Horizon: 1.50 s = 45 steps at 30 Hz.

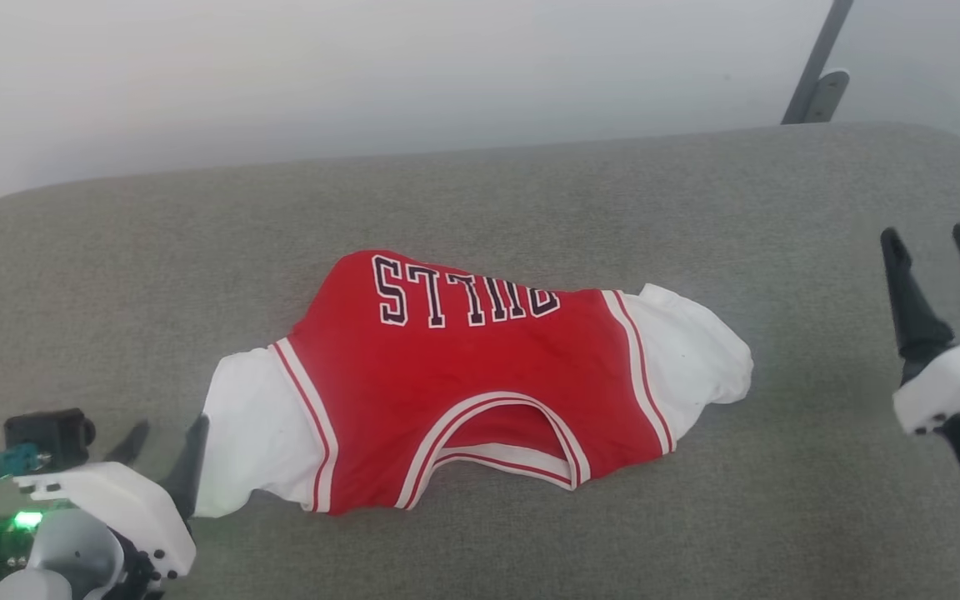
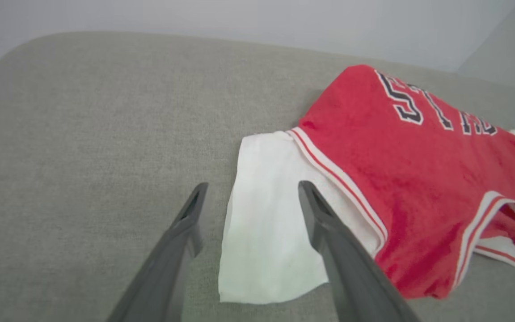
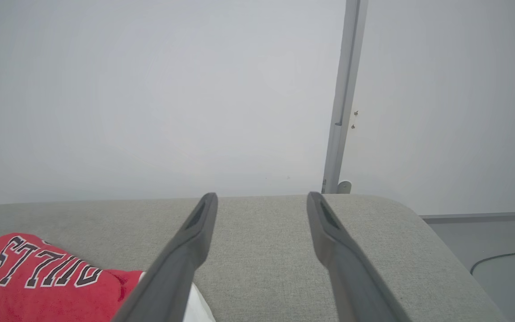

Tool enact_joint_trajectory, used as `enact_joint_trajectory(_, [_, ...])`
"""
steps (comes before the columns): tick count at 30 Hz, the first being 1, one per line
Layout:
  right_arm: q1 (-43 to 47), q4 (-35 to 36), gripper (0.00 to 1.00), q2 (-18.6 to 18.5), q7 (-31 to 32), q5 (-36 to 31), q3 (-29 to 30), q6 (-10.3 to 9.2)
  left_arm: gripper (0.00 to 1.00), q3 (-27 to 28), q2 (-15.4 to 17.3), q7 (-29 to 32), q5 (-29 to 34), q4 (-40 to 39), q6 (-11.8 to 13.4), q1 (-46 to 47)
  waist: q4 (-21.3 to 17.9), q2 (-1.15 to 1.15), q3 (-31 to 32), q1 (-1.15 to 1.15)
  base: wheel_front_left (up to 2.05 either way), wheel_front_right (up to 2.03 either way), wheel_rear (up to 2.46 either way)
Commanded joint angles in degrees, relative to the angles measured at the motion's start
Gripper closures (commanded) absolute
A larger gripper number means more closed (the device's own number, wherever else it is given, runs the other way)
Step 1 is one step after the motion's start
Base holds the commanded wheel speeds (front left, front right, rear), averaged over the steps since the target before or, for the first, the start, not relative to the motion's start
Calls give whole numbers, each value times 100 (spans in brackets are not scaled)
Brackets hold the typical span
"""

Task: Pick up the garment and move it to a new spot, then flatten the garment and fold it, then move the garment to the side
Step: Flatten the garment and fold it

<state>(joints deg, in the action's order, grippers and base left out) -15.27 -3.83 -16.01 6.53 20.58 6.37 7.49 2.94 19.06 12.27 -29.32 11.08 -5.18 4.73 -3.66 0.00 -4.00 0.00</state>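
Fuzzy cloth garment (image 1: 463, 367) on coarse woven grey cushion (image 1: 113, 267)

Left hand (image 1: 170, 429), lower left of my head view: both dark fingers spread wide, pointing forward, empty. Right hand (image 1: 927, 240), far right: fingers likewise parted, tips upward, empty

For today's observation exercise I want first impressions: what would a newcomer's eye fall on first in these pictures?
First comes the red jersey, with black BULLS lettering, lying rumpled in the middle of the grey cushioned surface; in the head view the lettering reads upside down. Next come the dark-fingered grippers. The left gripper is open at the edge of one white sleeve, and the right gripper is open and well clear, off to the right.
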Motion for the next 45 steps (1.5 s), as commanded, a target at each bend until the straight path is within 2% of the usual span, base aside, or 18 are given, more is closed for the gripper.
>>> enact_joint_trajectory(1, [127,99,0,83,-25,-79,63,0,0,-50,46,291,-77,-5,48,-48,-27,0,-3,0,0,0,0])
enact_joint_trajectory(10, [464,492,0,430,29,-182,151,1,0,-313,322,1867,-77,11,388,133,-119,0,-137,0,0,0,0])
enact_joint_trajectory(18, [453,539,0,503,93,-176,26,1,0,-515,404,2692,-97,469,563,576,-240,0,-342,0,0,0,0])
enact_joint_trajectory(24, [392,488,0,484,206,-95,-31,1,0,-616,434,3087,-122,949,659,859,-334,0,-496,0,0,0,0])
enact_joint_trajectory(25, [392,477,0,470,229,-75,-63,1,4,-643,440,3157,-126,1030,659,880,-346,0,-520,0,0,0,0])
enact_joint_trajectory(26, [386,473,0,458,261,-48,-92,1,60,-698,456,3233,-132,1107,594,882,-358,0,-547,0,0,0,0])
enact_joint_trajectory(27, [394,454,0,445,300,-16,-121,1,100,-708,446,3281,-154,1184,601,890,-366,0,-573,0,0,0,0])
enact_joint_trajectory(37, [294,202,0,166,824,208,-411,1,100,-759,410,3226,-205,1327,546,1167,-255,0,-813,0,0,0,0])
enact_joint_trajectory(45, [-189,-564,0,-241,1402,538,-932,0,100,-876,289,2971,-149,1343,474,1527,56,0,-1068,0,0,0,0])
